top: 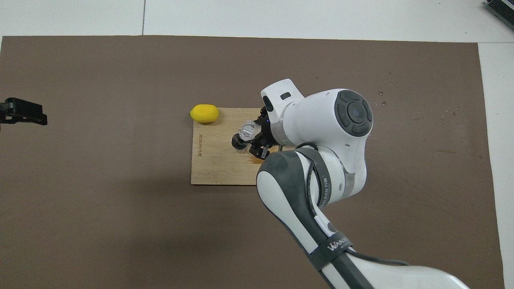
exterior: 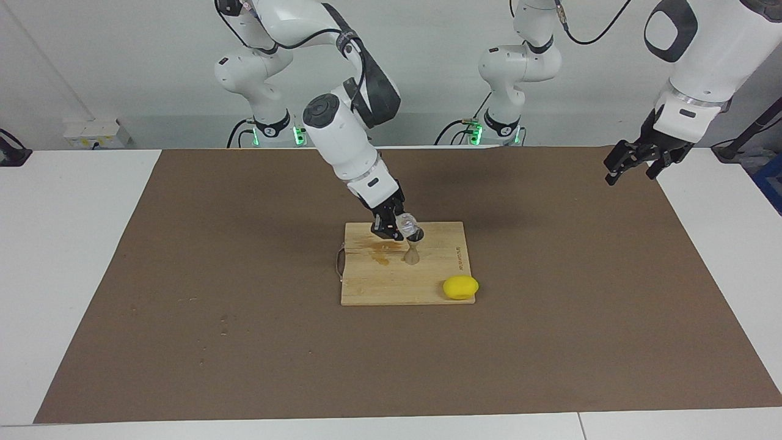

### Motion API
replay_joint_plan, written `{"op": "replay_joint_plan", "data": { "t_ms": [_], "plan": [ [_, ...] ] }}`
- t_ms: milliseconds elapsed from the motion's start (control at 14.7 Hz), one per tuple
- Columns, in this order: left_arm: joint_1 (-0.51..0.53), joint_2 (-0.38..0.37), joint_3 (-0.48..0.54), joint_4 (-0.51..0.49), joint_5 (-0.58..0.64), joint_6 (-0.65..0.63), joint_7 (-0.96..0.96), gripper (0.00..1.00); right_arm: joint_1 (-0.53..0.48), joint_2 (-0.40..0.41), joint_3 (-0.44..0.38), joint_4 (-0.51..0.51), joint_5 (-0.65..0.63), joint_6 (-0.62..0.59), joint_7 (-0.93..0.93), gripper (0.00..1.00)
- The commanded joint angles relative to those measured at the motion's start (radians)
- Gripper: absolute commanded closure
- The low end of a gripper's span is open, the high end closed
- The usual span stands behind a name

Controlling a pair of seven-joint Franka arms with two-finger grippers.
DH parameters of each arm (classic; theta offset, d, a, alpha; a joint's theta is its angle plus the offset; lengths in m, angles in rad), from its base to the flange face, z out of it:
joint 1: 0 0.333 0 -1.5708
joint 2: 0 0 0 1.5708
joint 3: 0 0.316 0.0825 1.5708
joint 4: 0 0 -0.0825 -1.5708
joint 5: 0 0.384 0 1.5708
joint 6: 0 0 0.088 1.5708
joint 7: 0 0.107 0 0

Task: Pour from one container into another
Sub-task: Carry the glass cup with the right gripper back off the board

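My right gripper (exterior: 398, 227) is shut on the small clear glass cup (exterior: 409, 227) and holds it tipped over, mouth down toward the metal jigger (exterior: 412, 253). The jigger stands upright on the wooden cutting board (exterior: 427, 278), directly under the cup. From above, the tilted cup (top: 247, 130) hangs over the jigger (top: 239, 145), whose dark mouth shows just beside my right gripper (top: 257, 138). My left gripper (exterior: 632, 164) waits open in the air over the mat's edge at the left arm's end of the table; its black fingers (top: 24, 112) show at the frame's edge.
A yellow lemon (exterior: 460, 288) lies on the board's corner farthest from the robots, toward the left arm's end. A brownish wet stain (exterior: 380, 252) marks the board beside the jigger. The board rests on a brown mat (exterior: 183, 275) covering the white table.
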Motion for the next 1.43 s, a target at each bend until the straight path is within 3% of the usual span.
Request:
{"op": "replay_joint_plan", "data": {
  "t_ms": [0, 408, 680, 1360],
  "plan": [
    [0.003, -0.003, -0.002, 0.009, 0.011, 0.008, -0.012, 0.00, -0.060, -0.046, 0.017, 0.030, 0.042, -0.057, 0.009, 1.00],
    [0.003, -0.003, -0.002, 0.009, 0.011, 0.006, -0.014, 0.00, -0.230, -0.146, 0.025, 0.015, 0.196, -0.176, -0.166, 1.00],
    [0.003, -0.003, -0.004, 0.010, 0.009, 0.005, -0.014, 0.00, -0.385, -0.161, 0.023, -0.002, 0.317, -0.279, -0.373, 1.00],
    [0.000, -0.003, -0.002, 0.012, 0.009, 0.005, -0.015, 0.00, -0.739, -0.175, 0.023, -0.235, 0.515, -0.345, -0.922, 1.00]
  ]
}}
